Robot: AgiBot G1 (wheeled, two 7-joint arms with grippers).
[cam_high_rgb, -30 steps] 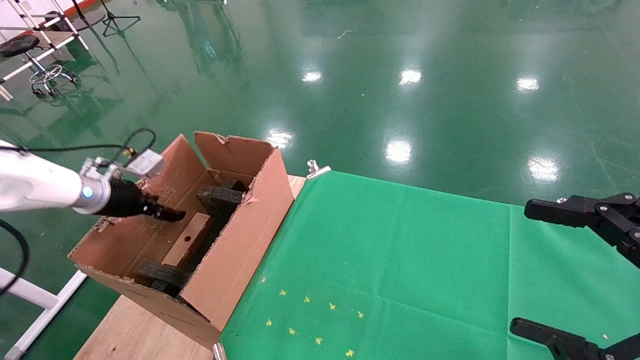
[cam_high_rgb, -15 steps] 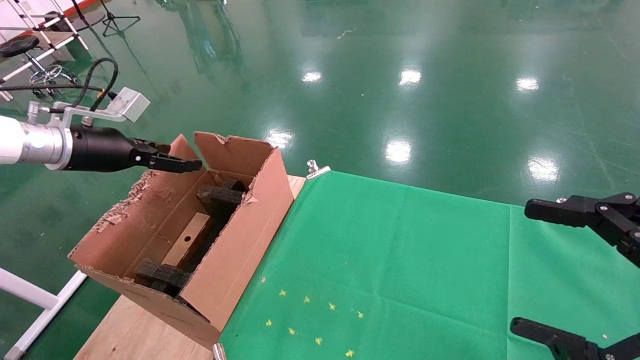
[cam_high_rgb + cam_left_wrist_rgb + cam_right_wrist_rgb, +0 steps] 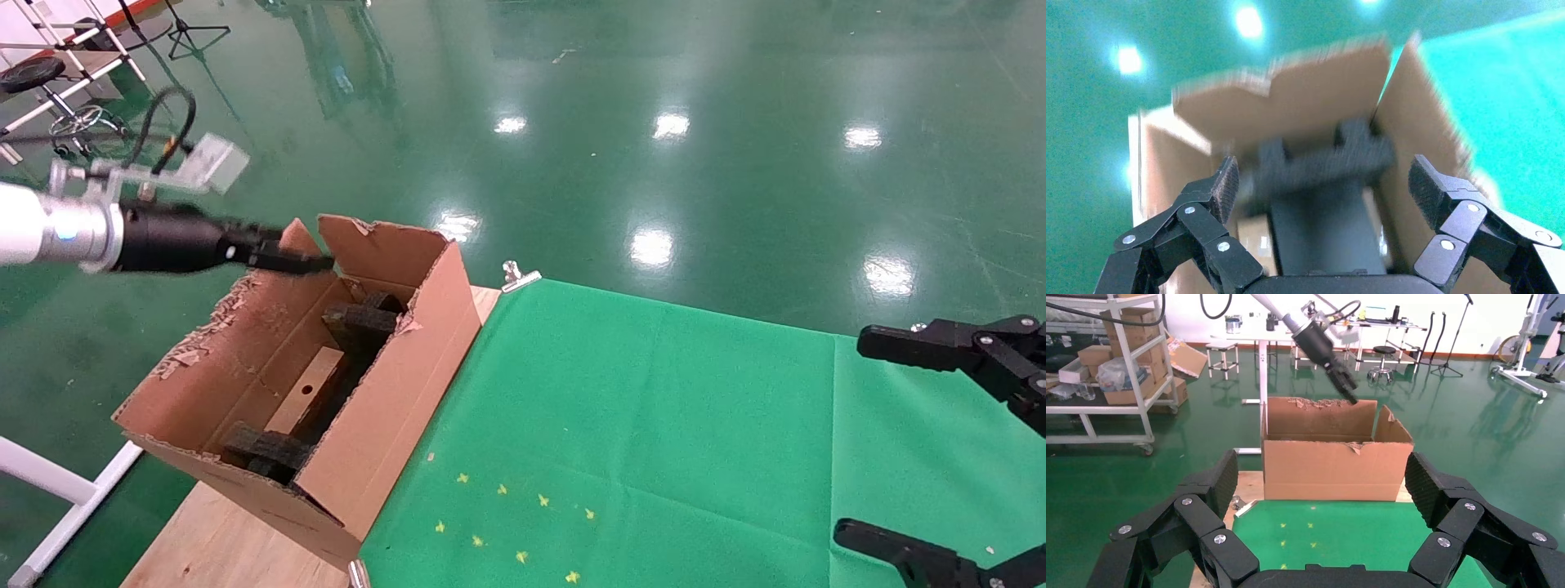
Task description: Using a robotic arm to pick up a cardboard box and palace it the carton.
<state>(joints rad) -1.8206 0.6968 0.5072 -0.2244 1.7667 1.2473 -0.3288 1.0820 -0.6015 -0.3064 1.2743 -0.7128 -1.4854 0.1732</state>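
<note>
Green cloth nearest the robot lies bare of any cardboard box; the right gripper hangs parked at its edge, fingers spread and empty. Beyond, the carton sits on the wooden table with black foam blocks inside. Farthest, the left gripper hovers over the carton's far flap, fingers wide apart, holding nothing. I judge placing is done; next comes pulling clear without snagging the torn flaps

No legible text, labels or numbers anywhere.
</note>
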